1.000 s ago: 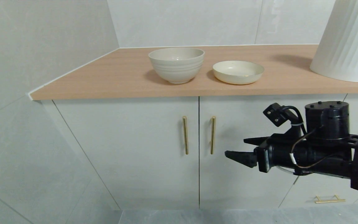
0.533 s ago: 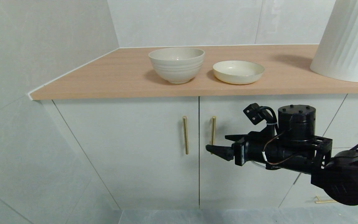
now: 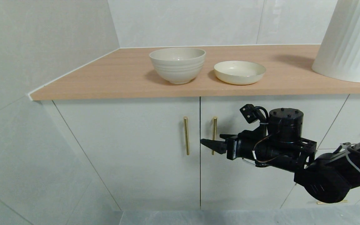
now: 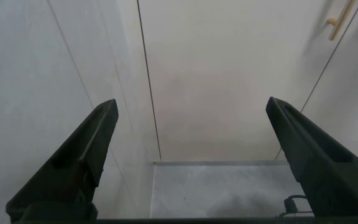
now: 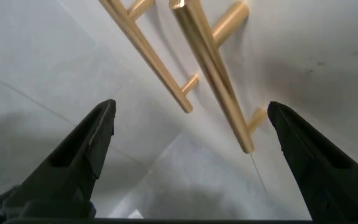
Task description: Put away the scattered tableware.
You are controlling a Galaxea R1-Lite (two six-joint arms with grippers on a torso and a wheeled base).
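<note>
Near the worktop's (image 3: 120, 82) front edge, mid-length: bowl (image 3: 177, 64) and shallow dish (image 3: 239, 72), upright, rims up, just apart, bare wood around. Below, level at the vertical door handle (image 3: 214, 131): right pincer (image 3: 211, 139) open, astride it, empty. Left pincer (image 4: 191, 102) wide open, empty.

white container (image 3: 350, 43) cropped, handle (image 3: 214, 125) partly hidden
</note>
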